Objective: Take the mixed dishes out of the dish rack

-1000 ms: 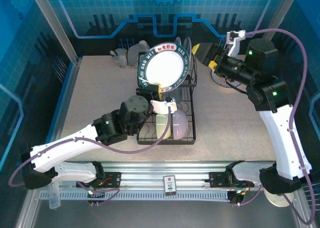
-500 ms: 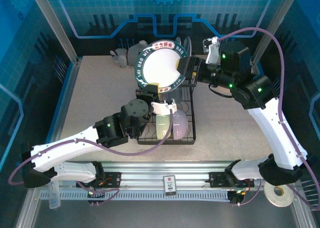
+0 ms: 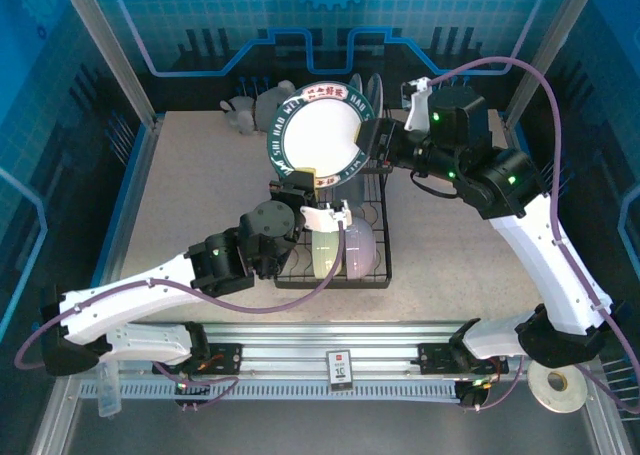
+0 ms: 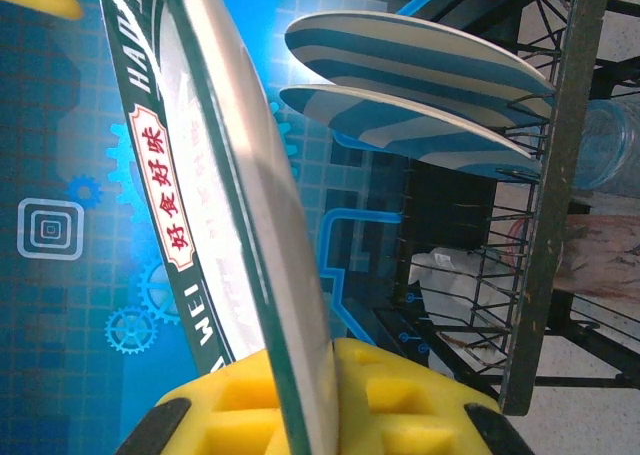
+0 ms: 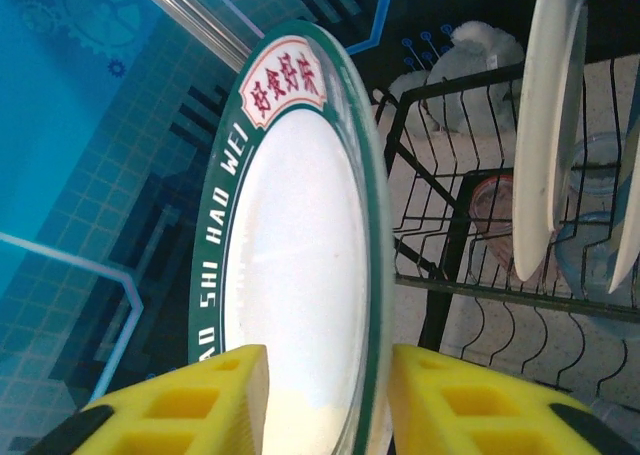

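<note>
A large white plate with a green lettered rim (image 3: 318, 135) hangs upright above the black wire dish rack (image 3: 383, 265). My left gripper (image 3: 300, 178) is shut on its lower rim, the yellow pads (image 4: 410, 395) pinching the edge. My right gripper (image 3: 372, 140) is open and straddles the plate's right rim (image 5: 375, 275), one pad on each side. Two blue-and-white striped plates (image 4: 420, 50) stand in the rack's slots, showing white backs (image 5: 545, 125). A pale green bowl (image 3: 325, 250) and a lavender bowl (image 3: 358, 247) sit at the rack's near end. A pink tumbler (image 5: 492, 200) and a blue-grey one (image 5: 585, 235) lie inside the rack.
A grey plush animal stands at the back of the table, left of the rack. A roll of tape (image 3: 553, 390) lies by the right arm's base. Bare tabletop (image 3: 200, 185) stretches left of the rack and to its right (image 3: 450, 245).
My right arm swung left from the back right to the plate, and its jaws narrowed around the right rim. The left gripper held the plate nearly in place.
</note>
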Controlling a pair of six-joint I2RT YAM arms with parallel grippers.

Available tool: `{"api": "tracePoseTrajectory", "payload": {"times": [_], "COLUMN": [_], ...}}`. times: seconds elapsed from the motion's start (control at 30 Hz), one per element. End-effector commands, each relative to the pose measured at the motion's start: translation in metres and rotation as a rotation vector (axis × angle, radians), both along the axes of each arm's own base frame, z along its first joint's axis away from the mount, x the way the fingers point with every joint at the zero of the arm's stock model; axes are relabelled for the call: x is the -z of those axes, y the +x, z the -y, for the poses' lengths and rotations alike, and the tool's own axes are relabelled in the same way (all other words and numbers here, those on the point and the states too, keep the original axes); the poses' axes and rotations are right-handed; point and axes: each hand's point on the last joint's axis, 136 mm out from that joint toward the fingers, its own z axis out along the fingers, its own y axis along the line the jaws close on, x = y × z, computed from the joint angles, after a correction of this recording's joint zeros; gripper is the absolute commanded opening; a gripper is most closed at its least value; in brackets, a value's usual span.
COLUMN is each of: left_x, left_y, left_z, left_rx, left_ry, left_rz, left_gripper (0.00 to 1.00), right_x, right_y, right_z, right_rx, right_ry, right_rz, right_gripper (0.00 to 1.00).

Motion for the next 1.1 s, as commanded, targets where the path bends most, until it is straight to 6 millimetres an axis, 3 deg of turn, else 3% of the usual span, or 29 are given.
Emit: {"api": "tracePoseTrajectory", "payload": {"times": [0.0, 0.2, 0.3, 0.4, 0.5, 0.53, 0.6, 0.7, 0.73, 0.77, 0.9, 1.07], "left_x": [-0.023, -0.022, -0.022, -0.022, -0.023, -0.024, -0.025, -0.029, -0.032, -0.034, -0.051, -0.088], "left_y": [-0.005, -0.006, -0.007, -0.007, -0.007, -0.008, -0.008, -0.01, -0.011, -0.012, -0.016, -0.035], "left_z": [-0.012, -0.013, -0.014, -0.016, -0.016, -0.016, -0.015, -0.014, -0.013, -0.012, -0.013, -0.02], "left_rx": [-0.023, -0.015, -0.017, -0.02, -0.021, -0.019, -0.014, 0.003, 0.009, 0.014, 0.037, 0.137], "left_ry": [-0.079, -0.08, -0.08, -0.082, -0.087, -0.091, -0.102, -0.127, -0.141, -0.16, -0.258, -0.505], "left_rz": [0.047, 0.047, 0.046, 0.043, 0.04, 0.041, 0.04, 0.039, 0.041, 0.042, 0.049, -0.01], "left_gripper": [0.0, 0.0, 0.0, 0.0, 0.04, 0.08, 0.27, 0.65, 0.87, 0.99, 0.99, 0.99], "right_x": [0.008, 0.014, 0.015, 0.016, 0.011, 0.008, 0.002, -0.003, -0.006, -0.008, -0.019, -0.033], "right_y": [-0.001, 0.001, 0.002, 0.001, 0.001, 0.001, 0.0, 0.001, 0.001, 0.001, 0.002, 0.005], "right_z": [-0.002, -0.005, -0.006, -0.007, -0.006, -0.005, -0.001, 0.006, 0.008, 0.011, 0.026, 0.053], "right_rx": [0.016, 0.033, 0.04, 0.035, 0.035, 0.035, 0.04, 0.048, 0.048, 0.052, 0.078, 0.124], "right_ry": [-0.005, -0.006, -0.006, -0.001, 0.009, 0.014, 0.024, 0.03, 0.035, 0.041, 0.066, 0.111], "right_rz": [-0.023, -0.036, -0.038, -0.036, -0.007, 0.008, 0.031, 0.047, 0.054, 0.06, 0.092, 0.127], "right_gripper": [0.35, 0.26, 0.16, 0.0, 0.0, 0.0, 0.0, 0.0, 0.0, 0.0, 0.0, 0.0]}}
